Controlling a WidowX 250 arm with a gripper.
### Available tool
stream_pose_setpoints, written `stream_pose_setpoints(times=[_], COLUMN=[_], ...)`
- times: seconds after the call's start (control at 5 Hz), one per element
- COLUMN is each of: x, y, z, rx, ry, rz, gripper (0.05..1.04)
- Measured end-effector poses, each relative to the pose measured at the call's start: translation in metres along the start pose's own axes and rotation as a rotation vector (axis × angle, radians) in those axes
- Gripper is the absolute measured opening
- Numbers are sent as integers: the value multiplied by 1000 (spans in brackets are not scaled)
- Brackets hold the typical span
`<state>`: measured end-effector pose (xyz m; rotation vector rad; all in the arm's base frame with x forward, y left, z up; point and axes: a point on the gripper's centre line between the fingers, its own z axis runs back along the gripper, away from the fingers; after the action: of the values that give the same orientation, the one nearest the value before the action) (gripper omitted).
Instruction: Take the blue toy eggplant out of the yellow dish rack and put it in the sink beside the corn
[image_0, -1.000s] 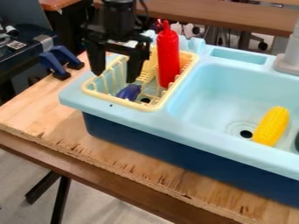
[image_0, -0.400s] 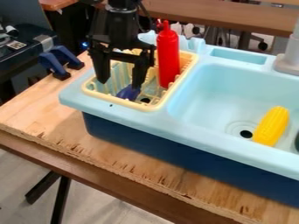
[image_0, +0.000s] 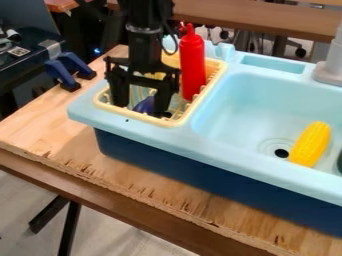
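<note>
"Inside the pale yellow plastic dish rack (image_0: 127, 113), near its front edge, what is that dark, rounded shape?"

"It's a blue-purple toy (image_0: 143, 105) with a smooth surface, lying low in the rack. The black two-finger gripper (image_0: 141, 109) hangs straight down over it."

"Is the claw grasping it?"

"No, the claw is released: its two fingers stand well apart, one to either side of the toy. Whether either finger touches it, I can't tell."

"And beside the gripper?"

"A red plastic squeeze bottle (image_0: 192, 62) with a pointed cap stands upright in the rack, by the edge nearer the basin."

"What carries the rack?"

"One end of a light blue toy sink (image_0: 220, 145) with a dark blue base. Its basin holds a bright yellow toy corn cob (image_0: 310, 144), lying at a slant beside the round drain (image_0: 274, 148)."

"Anything farther off?"

"The sink sits on a light plywood tabletop (image_0: 50, 127). Blue-and-black clamps (image_0: 63, 72) are at the tabletop's far edge, apart from the sink."
</note>
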<state>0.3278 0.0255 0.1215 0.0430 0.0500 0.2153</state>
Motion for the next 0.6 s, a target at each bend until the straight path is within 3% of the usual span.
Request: stream_pose_setpoints(times=[0.6], x=[2], y=[1], z=[-23], rx=[31], ry=[72], rz=[-15], gripper=[1001])
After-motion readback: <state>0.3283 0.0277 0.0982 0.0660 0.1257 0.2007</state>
